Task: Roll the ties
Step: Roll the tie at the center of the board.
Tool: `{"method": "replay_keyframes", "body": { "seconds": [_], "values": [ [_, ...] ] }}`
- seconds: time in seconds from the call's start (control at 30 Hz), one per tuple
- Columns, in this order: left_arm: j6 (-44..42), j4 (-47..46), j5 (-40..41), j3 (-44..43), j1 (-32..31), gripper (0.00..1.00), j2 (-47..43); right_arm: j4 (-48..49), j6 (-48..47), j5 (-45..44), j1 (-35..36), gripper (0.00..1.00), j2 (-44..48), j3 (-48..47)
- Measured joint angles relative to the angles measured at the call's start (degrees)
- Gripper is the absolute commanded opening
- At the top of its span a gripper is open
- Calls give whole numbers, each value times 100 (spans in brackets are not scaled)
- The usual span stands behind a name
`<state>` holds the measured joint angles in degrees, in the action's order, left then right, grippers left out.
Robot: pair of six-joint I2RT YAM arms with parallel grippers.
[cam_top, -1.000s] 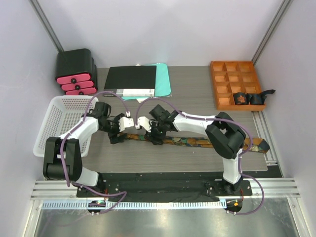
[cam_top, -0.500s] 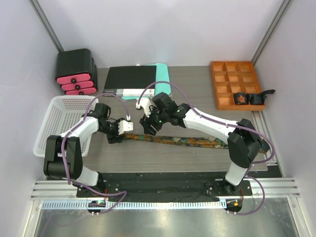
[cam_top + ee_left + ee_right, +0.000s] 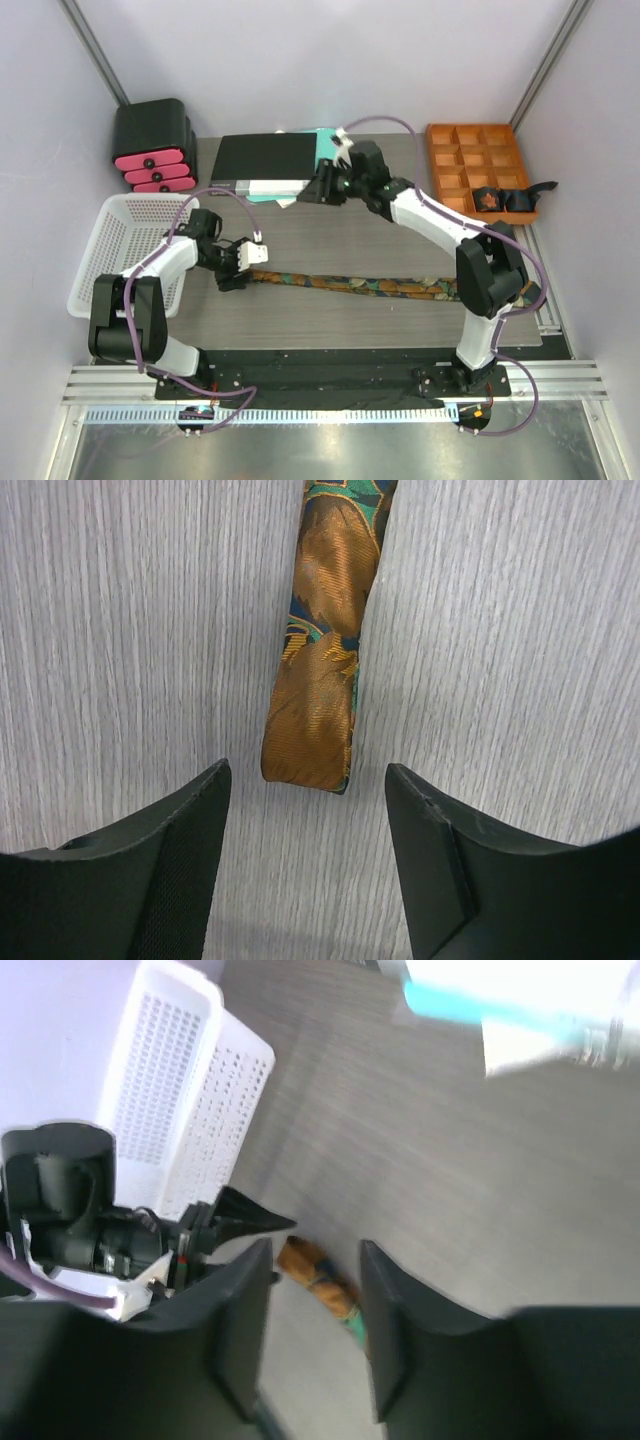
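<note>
When seen from above, one long tie (image 3: pixel 390 288) lay flat and stretched out across the grey worktop (image 3: pixel 400 230), running from left to right. Its thin end was on the left, right by the left fingers (image 3: pixel 245 268), which were low down and pointed at it. The right fingers (image 3: pixel 308 196) were farther back, over the corner of a black folder (image 3: pixel 262 157), well apart from the tie. A white basket (image 3: pixel 120 245) sat on the left side. An orange tray (image 3: pixel 480 165) sat at the back right, and a small rolled tie (image 3: pixel 487 200) was in one box of its front row.

From the left wrist camera, the left fingers (image 3: pixel 160 880) were open wide. The brown and gold end of the tie (image 3: pixel 312 710) lay flat on the worktop, with its tip just between the two finger tips. It touched neither of them, and there was bare worktop on both sides.

From the right wrist camera, the picture was blurry. The right fingers (image 3: pixel 240 1340) were open and held up high. Far below, through the gap between them, was the end of the tie (image 3: pixel 312 1268). The left fingers (image 3: pixel 240 1222) sat beside it, and the basket (image 3: pixel 190 1090) was behind them
</note>
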<state>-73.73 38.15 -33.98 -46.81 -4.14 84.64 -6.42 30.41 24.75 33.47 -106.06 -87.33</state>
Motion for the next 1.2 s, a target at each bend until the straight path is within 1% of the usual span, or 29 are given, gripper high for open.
{"method": "replay_keyframes", "body": {
  "seconds": [0.03,0.07,0.1,0.13,0.17,0.23,0.3,0.47,0.63,0.73,0.87,1.07,1.2],
  "values": [
    [-2,15,-7,0,7,61,0,420,522,122,-101,25,68,553],
    [-4,20,-13,0,11,59,0,765,935,205,-136,17,79,975],
    [-9,28,-15,0,11,59,0,1235,1434,310,-138,12,68,1491],
    [-26,48,-15,-2,11,59,2,1556,1939,404,-72,4,11,1967],
    [-33,76,-13,-9,11,59,2,1657,2146,455,13,2,-61,2177],
    [-52,144,-13,-31,11,58,26,1749,2509,531,284,1,-286,2317],
    [-72,168,-11,-33,11,58,35,2046,2739,575,649,1,-455,2315],
    [-107,188,-11,-33,11,57,35,2573,3071,693,1217,1,-660,2212],
    [-138,195,-11,-33,11,58,24,2750,3239,638,1261,1,-1104,2085],
    [-151,195,-13,-31,11,57,-4,2677,3252,553,1241,1,-1311,2083],
    [-160,190,-15,-13,11,57,-7,2476,3248,435,1217,1,-1351,2083],
    [-186,192,-37,-9,11,48,-7,2385,3217,319,1228,1,-1425,2070],
    [-221,195,-39,-9,11,38,-7,2253,3167,310,1231,1,-1622,1987]
  ]
}}
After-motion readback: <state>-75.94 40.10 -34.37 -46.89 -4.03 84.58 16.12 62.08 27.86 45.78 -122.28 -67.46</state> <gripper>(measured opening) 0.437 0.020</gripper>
